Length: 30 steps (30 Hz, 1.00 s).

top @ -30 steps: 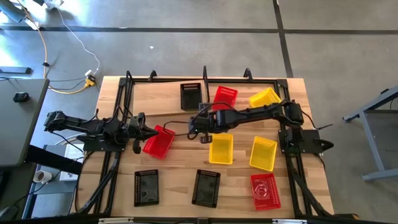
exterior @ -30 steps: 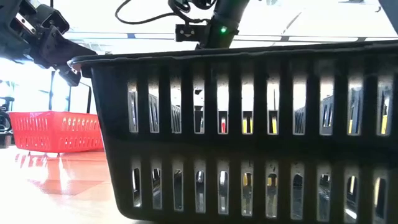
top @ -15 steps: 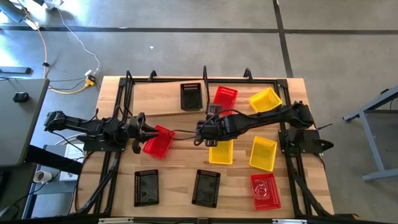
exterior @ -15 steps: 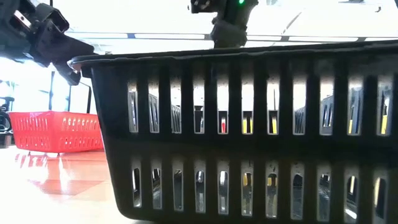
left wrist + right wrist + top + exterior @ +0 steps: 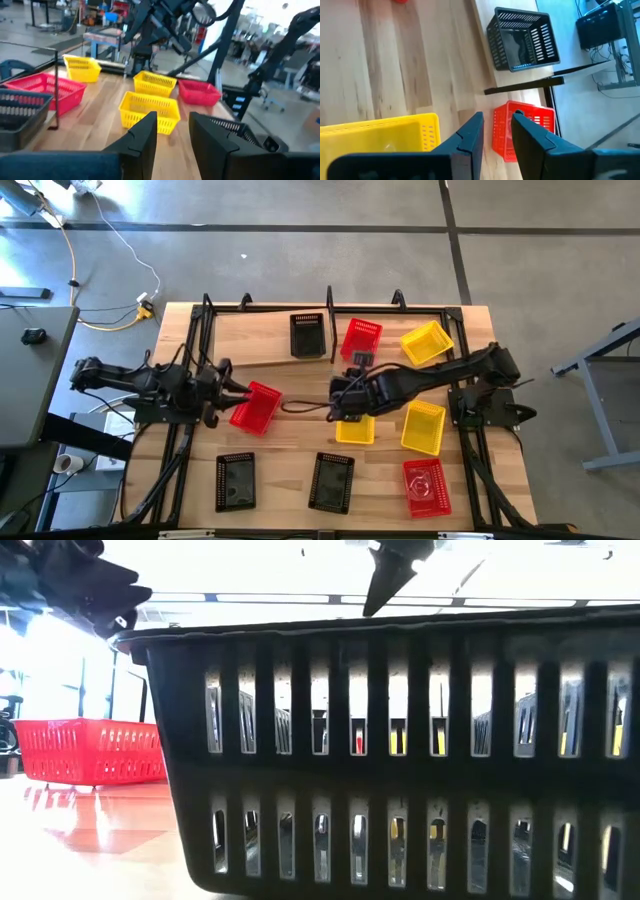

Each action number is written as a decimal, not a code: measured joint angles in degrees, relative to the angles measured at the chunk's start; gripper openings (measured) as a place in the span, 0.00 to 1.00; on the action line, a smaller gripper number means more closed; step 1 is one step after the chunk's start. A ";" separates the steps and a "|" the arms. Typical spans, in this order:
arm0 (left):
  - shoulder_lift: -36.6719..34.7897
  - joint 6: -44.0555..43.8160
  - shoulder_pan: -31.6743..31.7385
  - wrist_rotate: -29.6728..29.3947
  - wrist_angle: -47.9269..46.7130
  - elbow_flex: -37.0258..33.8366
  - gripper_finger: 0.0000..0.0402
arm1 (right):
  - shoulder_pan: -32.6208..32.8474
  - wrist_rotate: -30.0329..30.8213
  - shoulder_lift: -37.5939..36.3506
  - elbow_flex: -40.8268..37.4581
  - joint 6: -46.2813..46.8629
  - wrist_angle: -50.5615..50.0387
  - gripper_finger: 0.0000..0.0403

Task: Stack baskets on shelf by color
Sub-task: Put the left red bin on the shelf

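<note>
A red basket (image 5: 257,408) rests on its base on the table, left of the middle. My left gripper (image 5: 238,391) hangs level above its left rim, open and holding nothing (image 5: 172,135). My right gripper (image 5: 341,397) slants down above a yellow basket (image 5: 355,426) at mid-table. It is open with nothing between its fingers (image 5: 497,132). On the shelf (image 5: 270,350) at the far side stands a black basket (image 5: 307,335); a red basket (image 5: 361,340) and a yellow basket (image 5: 425,342) stand on the table beside it.
More baskets rest on the table: yellow (image 5: 423,427), red (image 5: 427,487), and two black ones (image 5: 332,482) (image 5: 235,482) near the front edge. A black basket (image 5: 400,760) fills the low view. Black frame tubes (image 5: 190,440) run along both table sides.
My right gripper has risen and shifted a little to the right, above the middle yellow basket. My left gripper has risen over the red basket, which has stayed where it was on the table.
</note>
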 joint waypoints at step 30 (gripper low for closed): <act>34.79 -2.28 -5.15 6.60 -48.18 31.06 0.26 | -0.13 0.96 0.00 -0.02 1.51 -1.36 0.22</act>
